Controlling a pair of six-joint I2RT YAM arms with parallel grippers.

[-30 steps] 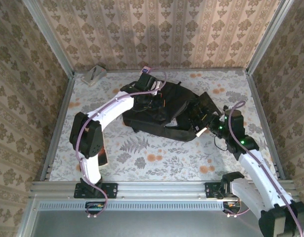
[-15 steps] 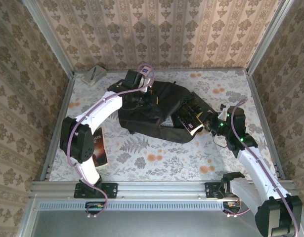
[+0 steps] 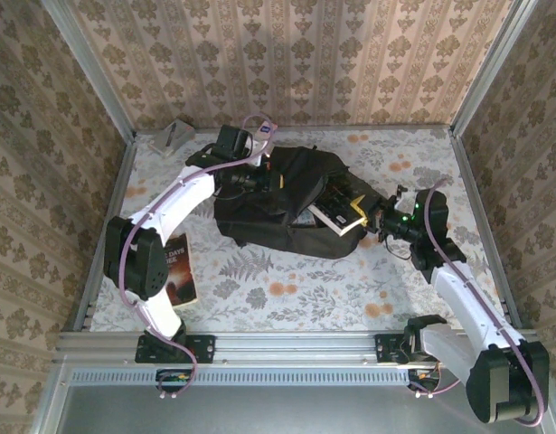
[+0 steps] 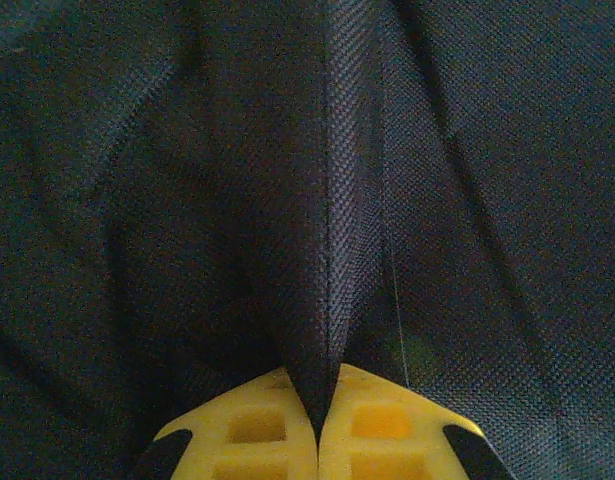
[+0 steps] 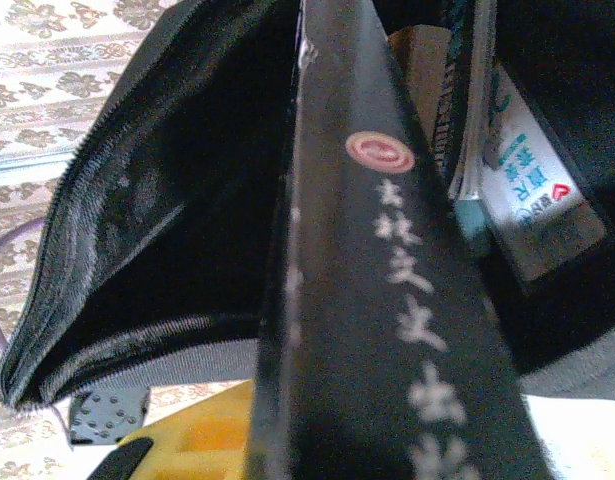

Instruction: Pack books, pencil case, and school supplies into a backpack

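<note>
Packing a book (image 5: 372,300): the left jaws, closed tight, pinch backpack (image 3: 268,221) fabric; the right jaws clamp the book (partly in). Next, I'd say: push deeper.

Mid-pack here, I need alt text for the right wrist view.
A black paperback book with white spine lettering, clamped in the right pincer, points into the unzipped mouth of the soft black fabric backpack. A white-and-blue printed package shows to its right, floral wallpaper at upper left.
</note>
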